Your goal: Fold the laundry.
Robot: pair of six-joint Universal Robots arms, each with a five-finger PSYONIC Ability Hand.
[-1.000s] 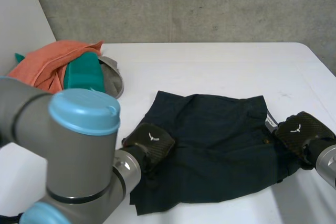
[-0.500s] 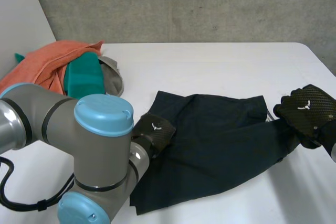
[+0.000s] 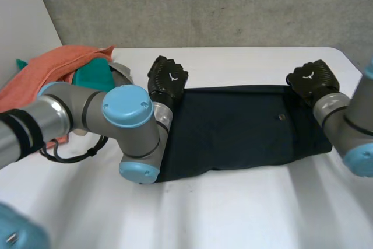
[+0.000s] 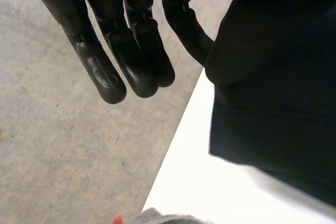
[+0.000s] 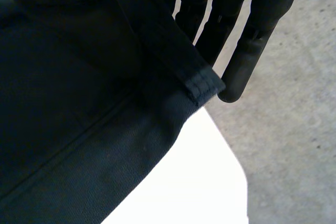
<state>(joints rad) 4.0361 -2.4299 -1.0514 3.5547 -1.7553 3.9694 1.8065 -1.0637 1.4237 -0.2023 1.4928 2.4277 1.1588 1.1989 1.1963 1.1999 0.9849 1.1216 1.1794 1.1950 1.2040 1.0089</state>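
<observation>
The left hand (image 3: 168, 80) gripped the far left corner of the navy shorts (image 3: 233, 132), fingers (image 4: 131, 51) curled and the cloth apparently pinched at the thumb side. The right hand (image 3: 312, 80) pinched the far right corner, the hem lying across its fingers (image 5: 252, 40). Within the last second both hands had carried the near edge over to the far edge, but the shorts' upper edge was still held up above the counter (image 3: 245, 202). Laying them flat seemed due next, then a crosswise fold. An orange cloth (image 3: 41, 74) sat well apart.
</observation>
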